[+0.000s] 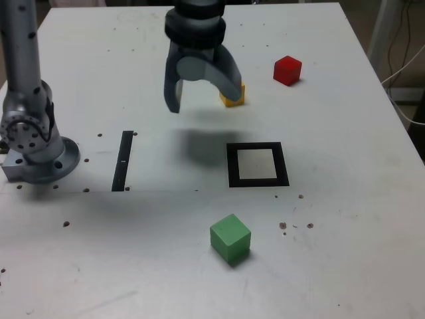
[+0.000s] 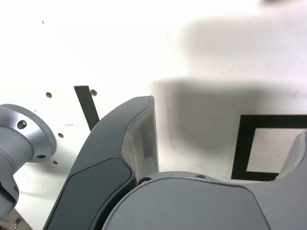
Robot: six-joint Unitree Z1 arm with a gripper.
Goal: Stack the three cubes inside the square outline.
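My gripper (image 1: 204,100) hangs open above the table's far middle with nothing between its fingers. The yellow cube (image 1: 233,101) sits just behind its finger on the exterior view's right and is partly hidden by it. The red cube (image 1: 287,70) lies farther to the right at the back. The green cube (image 1: 230,238) stands near the front. Between them is the square outline (image 1: 257,181), black with a white centre and nothing in it. In the wrist view one finger (image 2: 139,139) fills the foreground, and part of the square outline (image 2: 241,143) shows beyond it.
A thin black strip (image 1: 123,159) lies left of the outline in the exterior view, also seen in the wrist view (image 2: 86,108). The arm's grey base (image 1: 36,156) stands at the left edge. Small screw holes dot the white table (image 1: 345,266). Cables hang off the right side.
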